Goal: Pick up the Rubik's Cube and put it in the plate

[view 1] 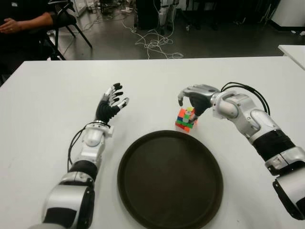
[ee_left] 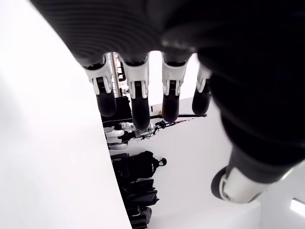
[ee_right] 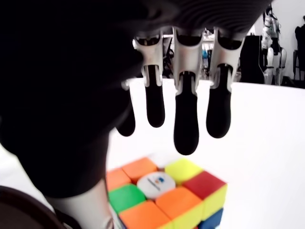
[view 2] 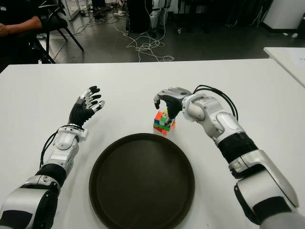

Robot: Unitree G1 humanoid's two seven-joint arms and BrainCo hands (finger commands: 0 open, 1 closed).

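White surface [view 1: 52, 95], wide, with dark floor and loose cables [view 1: 152, 43] beyond its far edge; a seated person [view 1: 21, 21] at the far left corner.

Plate [view 1: 170, 180]: dark, round, rimmed, at the near middle of the surface; holds nothing.

Rubik's Cube [view 1: 186, 119]: multicoloured, on the surface just beyond the plate's far rim, outside it.

Right hand [view 1: 193, 98]: arched over the cube, fingers [ee_right: 186, 124] extended and hanging above its top face, not closed on it.

Left hand [view 1: 112, 105]: left of the plate, fingers spread, holding nothing.

Right wrist view only: white round centre sticker [ee_right: 155, 183] on the cube's top face, and the gap between fingertips and cube. Eye views and right wrist view show plate and cube together.
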